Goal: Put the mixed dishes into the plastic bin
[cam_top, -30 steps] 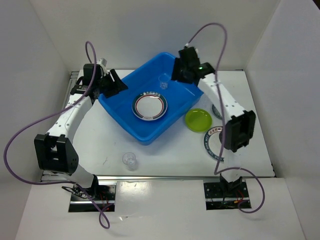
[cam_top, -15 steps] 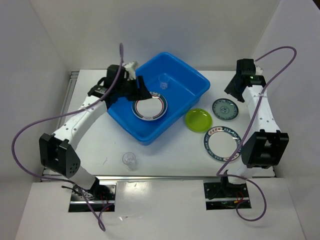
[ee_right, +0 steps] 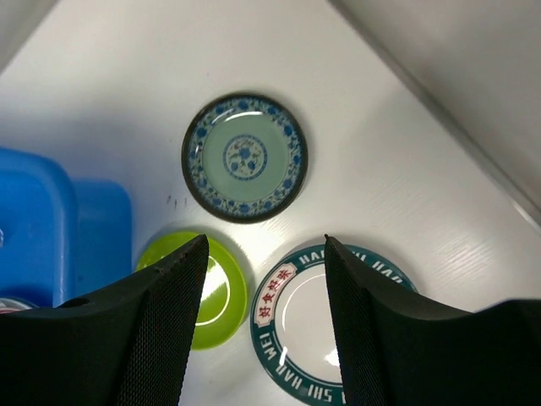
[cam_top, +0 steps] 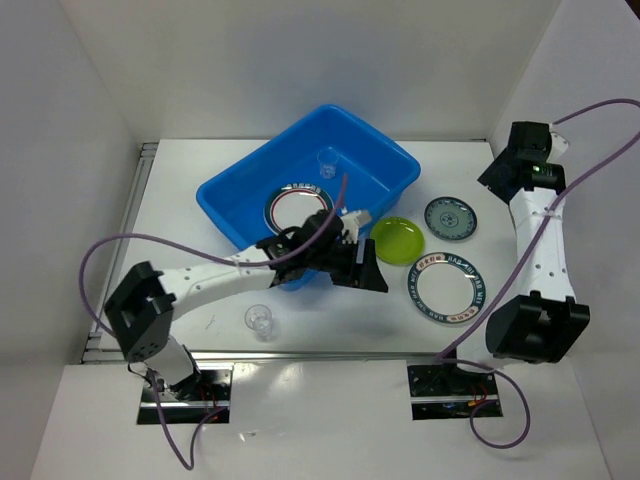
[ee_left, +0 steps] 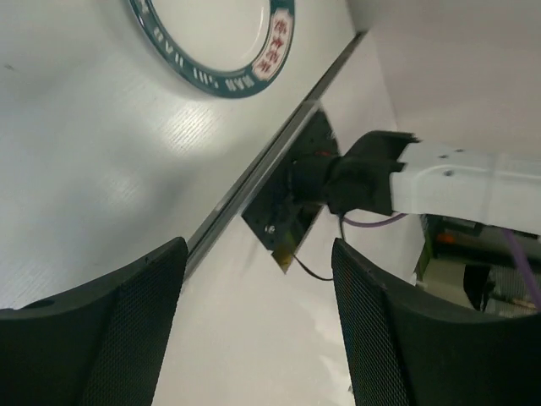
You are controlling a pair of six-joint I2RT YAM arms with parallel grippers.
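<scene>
Dishes lie split: one rimmed plate (cam_top: 296, 212) and a clear cup (cam_top: 327, 160) are inside the blue bin (cam_top: 268, 152), while the green plate (cam_top: 397, 240), the saucer (ee_right: 245, 157) and a second rimmed plate (cam_top: 445, 286) sit on the table (cam_top: 330, 325) just right of the bin, and another cup (cam_top: 260, 320) stands in front of it. Left gripper (ee_left: 254, 254) reaches past the bin's near corner toward those plates, fingers apart and empty, probably lining up a pick. The right gripper (ee_right: 264, 254) hangs right of the bin over the saucer, also spread and empty, seemingly keeping out of the way.
</scene>
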